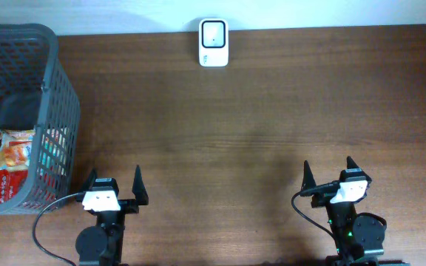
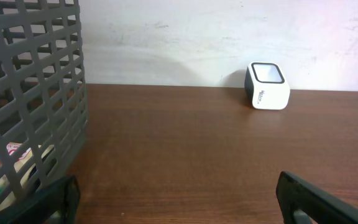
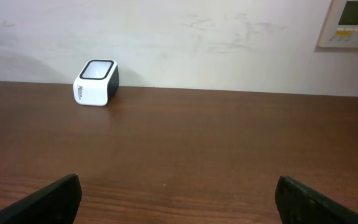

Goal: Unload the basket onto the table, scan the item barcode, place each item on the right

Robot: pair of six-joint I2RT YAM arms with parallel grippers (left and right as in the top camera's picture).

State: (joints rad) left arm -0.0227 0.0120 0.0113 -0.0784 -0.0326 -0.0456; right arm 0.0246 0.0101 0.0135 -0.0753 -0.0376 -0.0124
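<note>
We see a bench of dark brown wood grain, smooth and matt, running back to a white, scuffed wall. At its far edge, against the wall, stands the scanner. It is a small rounded block with a white shell, dark sides and a pale square window tilted on top.

At the left of the bench sits a basket of grey plastic lattice with square openings and a thick rounded rim. A black cable loops beside the left arm, and a beige control panel hangs on the wall at the right.

The item lies inside the basket, towards its nearer end. It is a flat, glossy packet printed in orange, red and white, its print too small for us to read. The lattice wall stands between it and the left tool, just beside the basket's near corner. The right tool is well apart from both. Each tool has its black, pointed fingers spread wide, with only bare bench between them.
</note>
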